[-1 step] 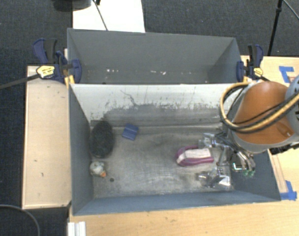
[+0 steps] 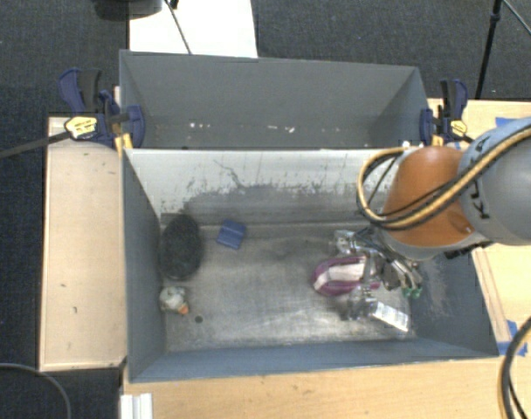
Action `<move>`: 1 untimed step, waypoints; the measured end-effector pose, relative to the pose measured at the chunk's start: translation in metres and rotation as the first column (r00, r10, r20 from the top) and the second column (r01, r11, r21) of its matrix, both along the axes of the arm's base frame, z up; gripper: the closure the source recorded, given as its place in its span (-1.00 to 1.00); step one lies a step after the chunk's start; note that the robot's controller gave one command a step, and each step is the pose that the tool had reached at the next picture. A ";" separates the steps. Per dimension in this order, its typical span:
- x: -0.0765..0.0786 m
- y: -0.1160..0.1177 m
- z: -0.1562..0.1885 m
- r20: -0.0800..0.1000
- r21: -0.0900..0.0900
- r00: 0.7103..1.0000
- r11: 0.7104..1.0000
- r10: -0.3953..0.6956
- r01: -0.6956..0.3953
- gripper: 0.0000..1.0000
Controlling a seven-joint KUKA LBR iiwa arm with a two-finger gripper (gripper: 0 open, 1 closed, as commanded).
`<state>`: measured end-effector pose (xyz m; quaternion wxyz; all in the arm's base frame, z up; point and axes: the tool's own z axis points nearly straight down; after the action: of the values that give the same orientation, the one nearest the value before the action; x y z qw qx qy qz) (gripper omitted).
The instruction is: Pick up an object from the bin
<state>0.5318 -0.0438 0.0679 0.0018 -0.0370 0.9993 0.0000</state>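
Purple-and-white object [image 2: 335,278] is lying near the bin's [image 2: 264,308] right wall, open floor spreading leftward; the gripper [image 2: 364,279] is hanging low against it, grip state unclear.

The arm enters the grey bin [image 2: 145,260] from the right, with the end effector [image 2: 363,279] low over the right half of the floor. 1 purple-and-white object [image 2: 334,278] sits at its left side, and 1 silvery packet [image 2: 391,317] lies just beside it, toward the front wall. Near the left wall lie 1 dark oval object [image 2: 180,245], 1 small blue block [image 2: 232,234] and 1 small white-and-orange item [image 2: 173,300].
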 end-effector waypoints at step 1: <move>0.003 -0.022 0.034 0.003 0.000 0.995 0.995 -0.104 0.104 -1.00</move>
<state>0.5352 -0.0659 0.1015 0.0035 0.0150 0.9999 -0.0003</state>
